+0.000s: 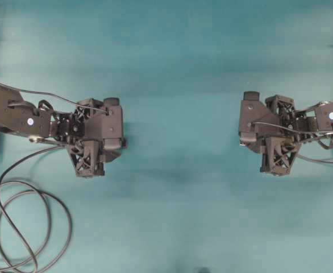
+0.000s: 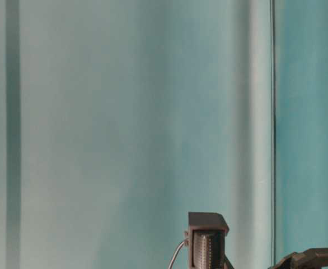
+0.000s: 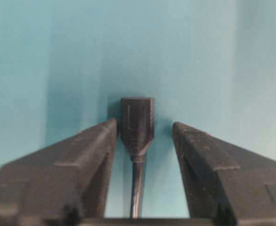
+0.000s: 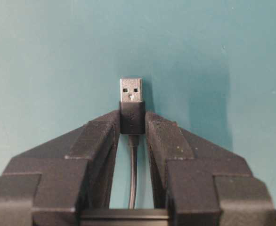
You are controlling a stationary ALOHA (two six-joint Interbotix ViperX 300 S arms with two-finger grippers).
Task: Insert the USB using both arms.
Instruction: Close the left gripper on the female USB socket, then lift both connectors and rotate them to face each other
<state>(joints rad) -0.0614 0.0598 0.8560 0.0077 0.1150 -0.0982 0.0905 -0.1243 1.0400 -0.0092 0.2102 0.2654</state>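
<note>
On the teal table (image 1: 178,68), our right gripper (image 4: 132,117) clamps the USB plug (image 4: 131,101); our left gripper (image 3: 142,129) stands parted around the socket (image 3: 137,123) at centre frame.

In the overhead view both grippers hide what is under them. The looped cable (image 1: 24,227) is cut by the left and bottom edges. The table-level view shows only the arm tops (image 2: 207,241), cut below.

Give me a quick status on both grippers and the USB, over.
Right gripper shut on the USB, silver tip clear ahead. Left gripper open, jaws flanking the dark connector, gaps either side. Nothing between the arms on the table.
</note>
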